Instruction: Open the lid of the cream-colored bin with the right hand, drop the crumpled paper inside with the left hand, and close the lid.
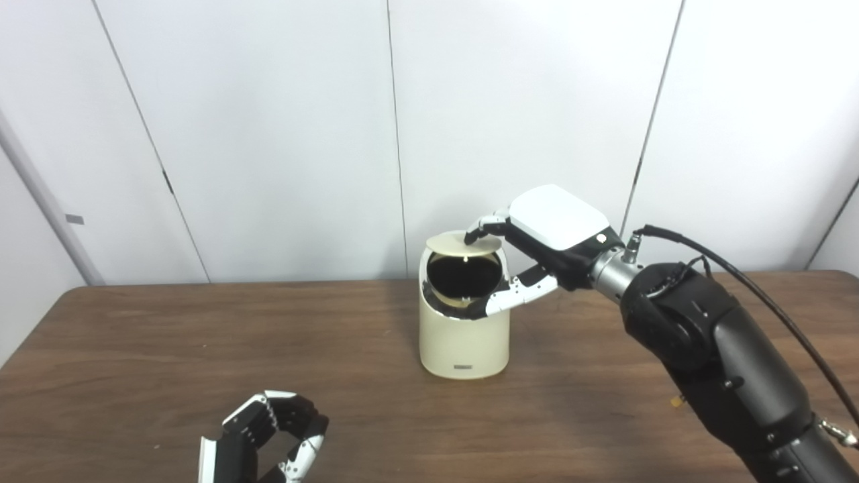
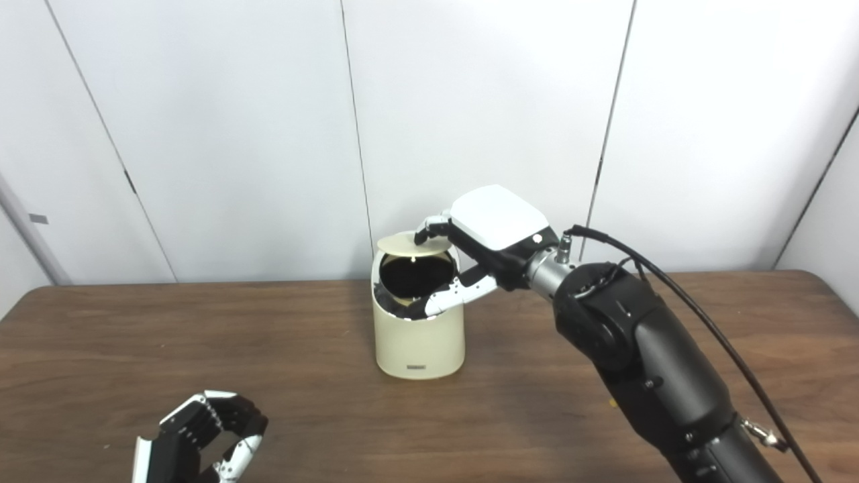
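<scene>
The cream-colored bin (image 1: 463,342) stands upright at the middle of the table. Its round lid (image 1: 463,244) is tipped up nearly level above the dark opening (image 1: 464,275). My right hand (image 1: 537,248) reaches in from the right, its fingers apart. Its fingertips (image 1: 475,235) touch the middle of the lid's top from above, and its thumb (image 1: 513,294) lies along the front rim of the opening. My left hand (image 1: 268,439) is low at the table's front left, its fingers curled round to the thumb with nothing seen inside. No crumpled paper is in view.
The brown wooden table (image 1: 201,349) runs across the whole picture. White wall panels (image 1: 268,134) stand close behind the bin. My right arm (image 1: 725,362) and its black cable (image 1: 778,315) cross the table's right side.
</scene>
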### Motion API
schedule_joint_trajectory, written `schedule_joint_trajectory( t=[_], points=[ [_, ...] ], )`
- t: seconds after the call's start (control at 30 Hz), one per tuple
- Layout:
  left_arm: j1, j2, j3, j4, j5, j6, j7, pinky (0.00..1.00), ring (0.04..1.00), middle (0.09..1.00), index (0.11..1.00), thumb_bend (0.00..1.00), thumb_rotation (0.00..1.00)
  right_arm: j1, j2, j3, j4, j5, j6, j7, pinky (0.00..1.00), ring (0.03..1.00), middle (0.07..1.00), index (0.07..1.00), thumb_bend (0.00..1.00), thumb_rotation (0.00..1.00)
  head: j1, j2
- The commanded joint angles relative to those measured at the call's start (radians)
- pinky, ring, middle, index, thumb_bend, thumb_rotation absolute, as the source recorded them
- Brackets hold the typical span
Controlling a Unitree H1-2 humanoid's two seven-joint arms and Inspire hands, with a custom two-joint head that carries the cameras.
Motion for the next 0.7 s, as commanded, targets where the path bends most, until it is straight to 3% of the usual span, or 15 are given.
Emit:
schedule_joint_trajectory(
  t=[0.0,0.67],
  points=[
    [0.016,-0.013,-0.008,-0.024,0.012,-0.008,0.009,0.39,0.457,0.493,0.484,0.48,0.05,-0.026,0.001,-0.011,-0.030,0.020,-0.004,-0.007,0.65,0.747,0.762,0.738,0.89,0.90,0.002,0.003],
    [0.019,-0.014,-0.008,-0.040,0.020,-0.001,0.006,0.38,0.453,0.490,0.484,0.48,0.06,0.015,0.014,0.006,-0.021,0.028,-0.029,-0.021,0.66,0.741,0.744,0.728,0.91,0.94,0.006,0.015]
  ],
)
